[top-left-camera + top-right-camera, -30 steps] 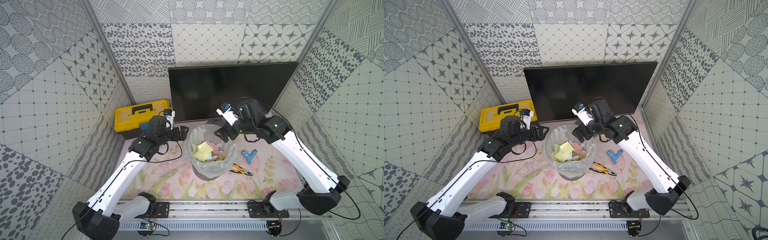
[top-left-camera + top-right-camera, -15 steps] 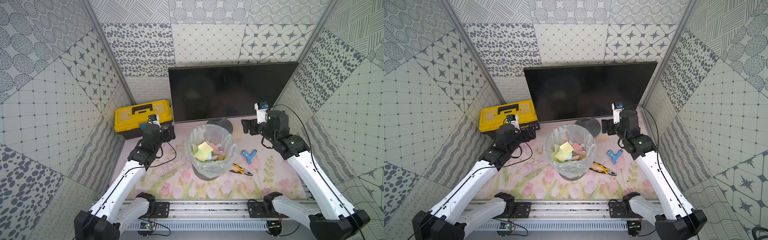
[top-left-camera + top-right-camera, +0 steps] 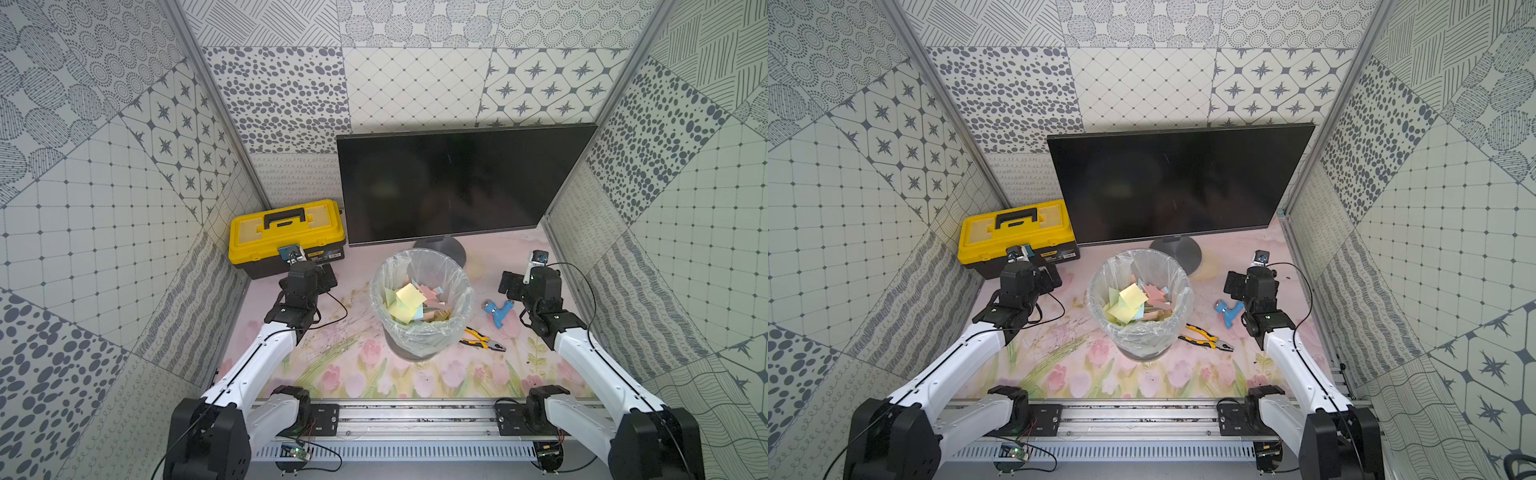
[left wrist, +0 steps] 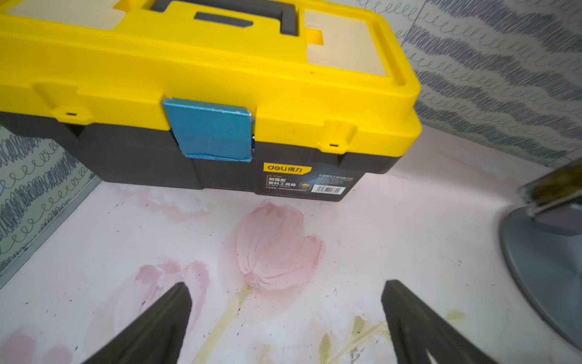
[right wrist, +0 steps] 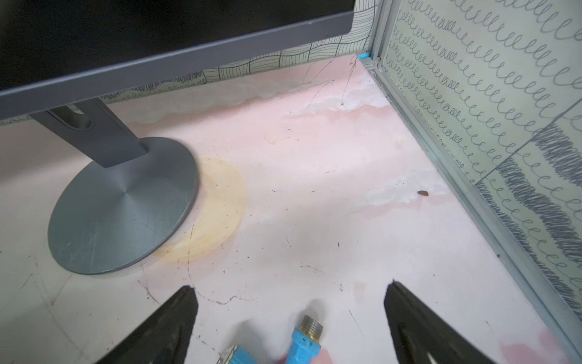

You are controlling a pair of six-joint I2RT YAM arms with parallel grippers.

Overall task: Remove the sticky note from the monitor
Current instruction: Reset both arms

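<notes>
A black widescreen monitor (image 3: 453, 187) stands along the back edge of a tulip-printed surface (image 3: 361, 370), its screen dark and blank, its round grey base (image 5: 122, 205) just behind a waste bin (image 3: 415, 347). Both robot arms reach from a rail at the front edge towards the back. Neither touches the monitor.

The left gripper (image 4: 285, 285) has its jaws spread wide and holds nothing. It hovers low over the surface, facing a yellow and black toolbox (image 3: 286, 232) in the back left corner. The monitor's base sits off to its right. The left arm slopes up and forward, and its wrist bends to aim the gripper at the box.

The right gripper (image 5: 290, 285) is also spread wide and empty. It hovers near the right edge, below the screen's lower right corner, with the monitor's base ahead and to its left. A blue pipe fitting (image 3: 498, 311) with a brass thread lies on the surface beneath it. The right arm rises from the rail in the same forward slope.

The bin, lined with clear plastic, stands mid-surface between the grippers and holds yellow, pink and blue sticky notes (image 3: 409, 297). Yellow-handled pliers (image 3: 482, 340) lie beside the bin.
</notes>
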